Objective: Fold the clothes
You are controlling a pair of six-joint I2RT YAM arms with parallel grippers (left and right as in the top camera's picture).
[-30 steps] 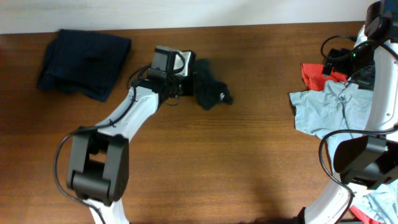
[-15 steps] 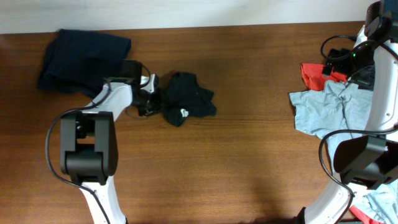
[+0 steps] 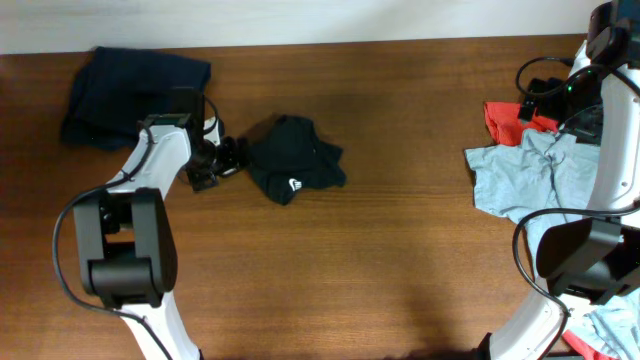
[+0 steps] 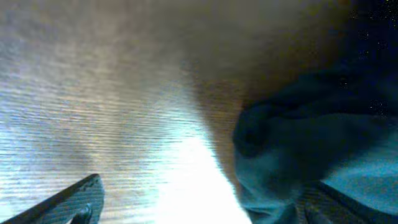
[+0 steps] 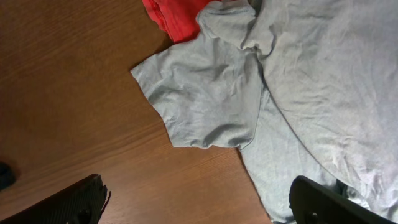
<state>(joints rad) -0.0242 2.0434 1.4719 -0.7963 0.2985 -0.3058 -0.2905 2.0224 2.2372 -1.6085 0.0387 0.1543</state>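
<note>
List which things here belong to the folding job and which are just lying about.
Folding job:
- black T-shirt
- dark navy shirt
- light blue-grey shirt
- red-orange shirt

Not part of it:
- wooden table
- black cabling beside the right arm

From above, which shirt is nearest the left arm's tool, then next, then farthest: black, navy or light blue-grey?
1. Black shirt, right beside the left tool.
2. Navy shirt, far left corner.
3. Light blue-grey shirt, far right side.
</note>
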